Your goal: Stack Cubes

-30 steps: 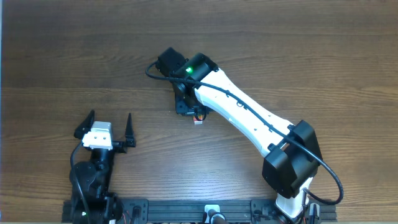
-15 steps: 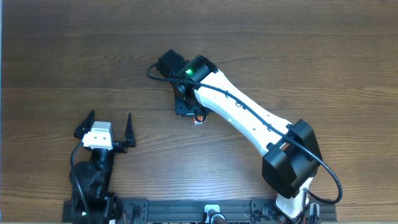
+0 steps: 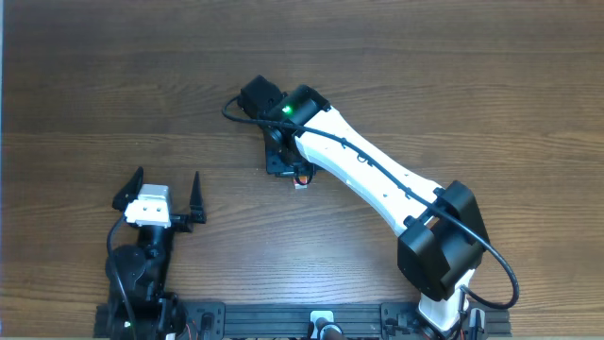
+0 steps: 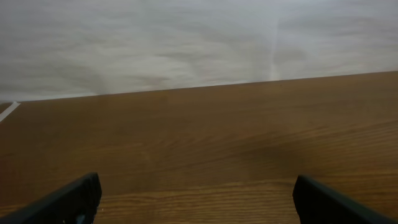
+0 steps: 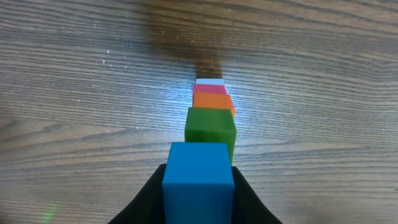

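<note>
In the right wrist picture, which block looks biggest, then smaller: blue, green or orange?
1. blue cube
2. green cube
3. orange cube
The blue one sits nearest the camera, so their true sizes may match.

On my screen a blue cube (image 5: 198,180) sits between black fingers (image 5: 149,208), with a green cube (image 5: 211,127), orange cube (image 5: 212,99), pink cube (image 5: 209,89) and white cube (image 5: 209,81) beyond. The table (image 3: 491,85) is brown with dark wood grain. The right arm (image 3: 363,175) is white with black joints.
</note>
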`<state>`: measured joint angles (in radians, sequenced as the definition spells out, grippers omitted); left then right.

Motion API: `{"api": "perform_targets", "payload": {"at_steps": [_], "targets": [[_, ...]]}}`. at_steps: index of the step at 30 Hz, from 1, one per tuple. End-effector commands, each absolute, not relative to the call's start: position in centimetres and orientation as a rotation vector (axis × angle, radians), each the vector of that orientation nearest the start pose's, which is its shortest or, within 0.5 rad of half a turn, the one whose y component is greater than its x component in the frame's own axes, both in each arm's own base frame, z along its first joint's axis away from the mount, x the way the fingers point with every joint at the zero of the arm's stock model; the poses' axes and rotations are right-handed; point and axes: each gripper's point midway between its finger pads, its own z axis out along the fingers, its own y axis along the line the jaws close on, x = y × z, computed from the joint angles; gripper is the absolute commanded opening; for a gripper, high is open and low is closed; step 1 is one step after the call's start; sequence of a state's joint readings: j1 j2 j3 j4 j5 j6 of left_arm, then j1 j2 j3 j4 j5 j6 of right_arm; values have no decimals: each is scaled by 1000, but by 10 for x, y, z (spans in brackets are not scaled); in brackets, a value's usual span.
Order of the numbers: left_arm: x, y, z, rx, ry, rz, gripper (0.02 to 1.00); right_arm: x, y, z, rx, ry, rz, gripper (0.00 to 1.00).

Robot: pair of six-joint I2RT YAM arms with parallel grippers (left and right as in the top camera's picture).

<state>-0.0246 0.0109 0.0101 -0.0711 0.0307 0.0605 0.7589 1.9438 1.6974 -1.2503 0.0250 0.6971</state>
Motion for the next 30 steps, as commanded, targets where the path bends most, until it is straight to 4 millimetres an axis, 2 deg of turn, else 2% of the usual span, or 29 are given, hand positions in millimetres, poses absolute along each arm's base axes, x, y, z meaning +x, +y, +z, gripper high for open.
{"api": "perform_targets", "payload": {"at_steps": [1,30], "targets": [[246,-12,157,108,1640,4,1000,286,256,119,-69,3044,43,12],[246,-12,157,108,1640,4,1000,288,253,113,-58,3043,29,12]]}}
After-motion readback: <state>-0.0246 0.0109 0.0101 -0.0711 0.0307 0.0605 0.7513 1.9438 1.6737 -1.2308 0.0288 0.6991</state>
